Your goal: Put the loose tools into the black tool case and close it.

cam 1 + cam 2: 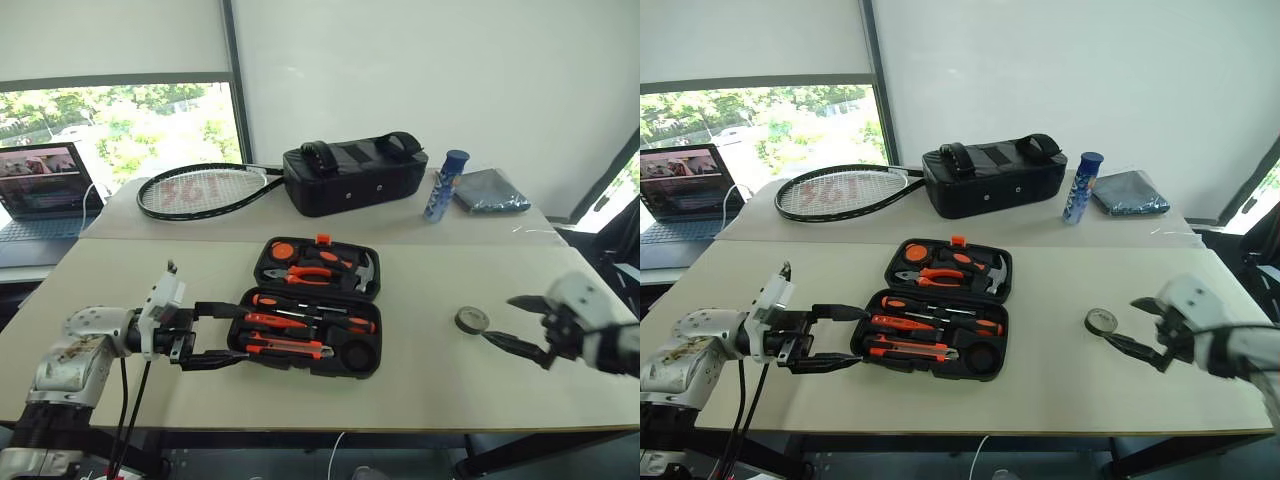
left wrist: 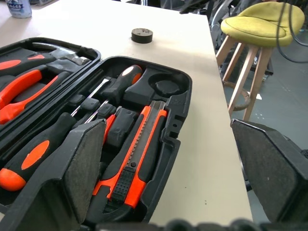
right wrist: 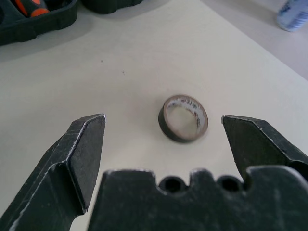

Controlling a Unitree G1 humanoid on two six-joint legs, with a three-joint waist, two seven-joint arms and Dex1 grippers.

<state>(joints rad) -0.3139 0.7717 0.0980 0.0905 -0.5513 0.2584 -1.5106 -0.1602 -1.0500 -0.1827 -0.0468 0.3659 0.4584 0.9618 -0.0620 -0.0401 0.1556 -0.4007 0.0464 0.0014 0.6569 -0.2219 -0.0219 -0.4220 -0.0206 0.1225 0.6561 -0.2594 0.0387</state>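
Case: the flat black plastic tool case (image 1: 318,306) lies open on the pale table (image 1: 430,380), orange-handled tools in its slots.
Tape: the small grey tape roll (image 1: 471,320) sits right of it.
Left pincer (image 1: 215,336): wide open, empty, beside the case.
Right pincer (image 1: 515,322): wide open, empty, near the tape.

Pale bench (image 1: 420,385) carries the open black tool case (image 1: 366,360) at centre, and a small grey tape roll (image 1: 471,320) lies well off to its right. Behind: a racket (image 1: 200,190), black padded bag (image 1: 355,178), blue can (image 1: 444,186), folded cloth (image 1: 490,190), and a laptop (image 1: 45,190) far left.
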